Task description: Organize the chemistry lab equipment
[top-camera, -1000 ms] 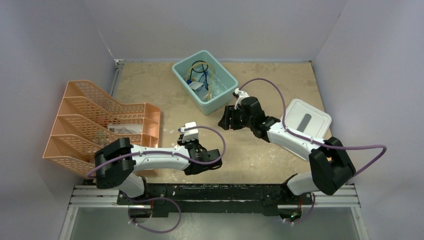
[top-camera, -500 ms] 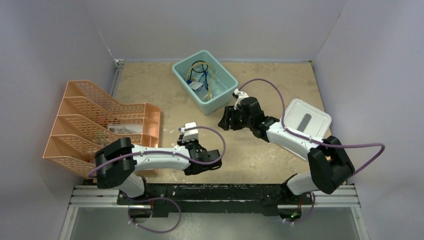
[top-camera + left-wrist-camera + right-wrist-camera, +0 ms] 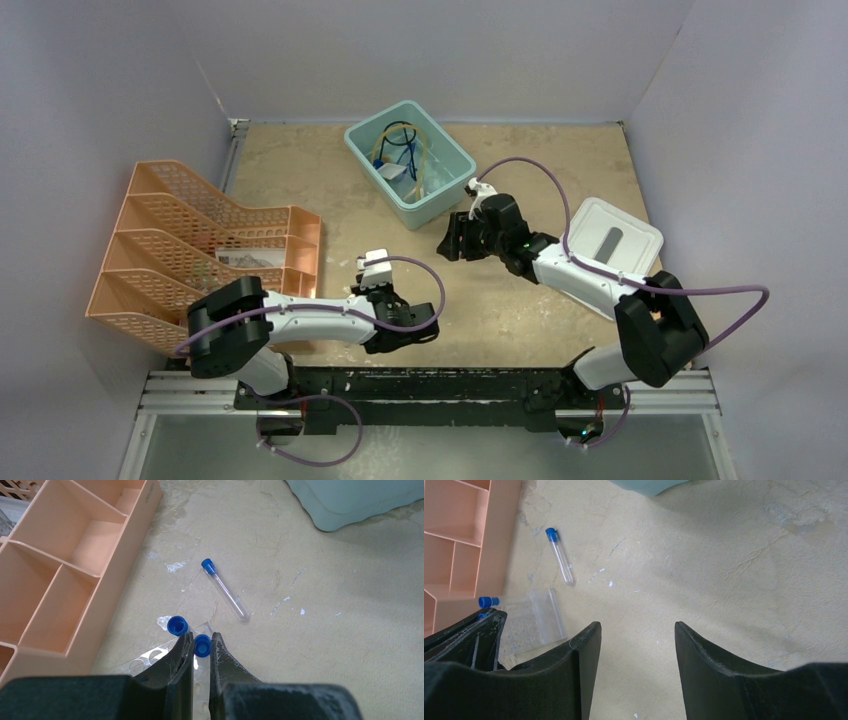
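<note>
The left hand (image 3: 201,641) is pinched shut on the round blue cap of a clear tube (image 3: 202,646). Its dark, scuffed fingers stand nearly parallel above the clear rack (image 3: 145,657), a flat, transparent plastic piece with round holes. The rack lies on the worktop (image 3: 320,595) just beside the smooth-walled orange organizer (image 3: 65,570). A second tube (image 3: 177,625) shows its ribbed blue cap end-on at the rack, just beside the left finger. A third tube (image 3: 226,592), slim, glassy and round-bottomed, lies loose on the mottled beige worktop a little beyond. The right hand (image 3: 638,630) hangs open, its thick matte-black fingers spread wide over bare, scratched worktop near the teal bin (image 3: 447,188), a smooth plastic tub with rounded corners. The bin's pale grey lid (image 3: 612,237) lies apart to the right.
</note>
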